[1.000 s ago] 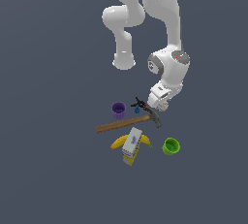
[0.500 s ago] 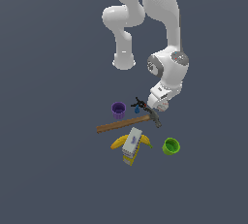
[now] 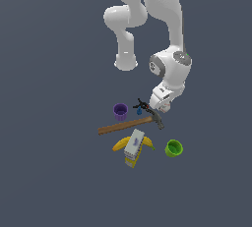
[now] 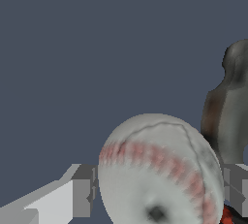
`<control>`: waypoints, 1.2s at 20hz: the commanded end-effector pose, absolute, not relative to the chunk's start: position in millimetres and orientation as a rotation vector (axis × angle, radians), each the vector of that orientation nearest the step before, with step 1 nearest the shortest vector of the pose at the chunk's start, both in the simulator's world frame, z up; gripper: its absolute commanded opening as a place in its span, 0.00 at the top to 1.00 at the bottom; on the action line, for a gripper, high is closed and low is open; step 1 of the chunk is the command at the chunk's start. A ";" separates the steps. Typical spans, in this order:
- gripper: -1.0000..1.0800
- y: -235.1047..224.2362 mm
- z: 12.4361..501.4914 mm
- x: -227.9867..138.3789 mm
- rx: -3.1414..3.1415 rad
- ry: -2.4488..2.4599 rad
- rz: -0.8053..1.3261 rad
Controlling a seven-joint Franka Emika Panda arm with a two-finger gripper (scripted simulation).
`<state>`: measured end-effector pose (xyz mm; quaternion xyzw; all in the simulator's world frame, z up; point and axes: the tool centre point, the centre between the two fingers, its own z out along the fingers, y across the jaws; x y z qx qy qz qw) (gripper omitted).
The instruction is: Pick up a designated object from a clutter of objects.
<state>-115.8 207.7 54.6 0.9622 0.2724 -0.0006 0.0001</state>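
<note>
White baseball sits between the spread end effector fingers, one either side

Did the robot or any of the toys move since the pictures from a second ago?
Nothing visibly changed. The arm holds the same pose, its gripper low by the hammer head, and the baseball sits between the jaws in the wrist view. The purple cup, green cup, banana and white-grey box all lie where they were.
</note>
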 end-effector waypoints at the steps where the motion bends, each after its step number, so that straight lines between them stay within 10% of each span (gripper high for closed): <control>1: 1.00 204.1 60.1 -115.3 3.023 0.855 0.001; 24: 1.00 99.9 200.7 -124.6 3.028 0.859 0.002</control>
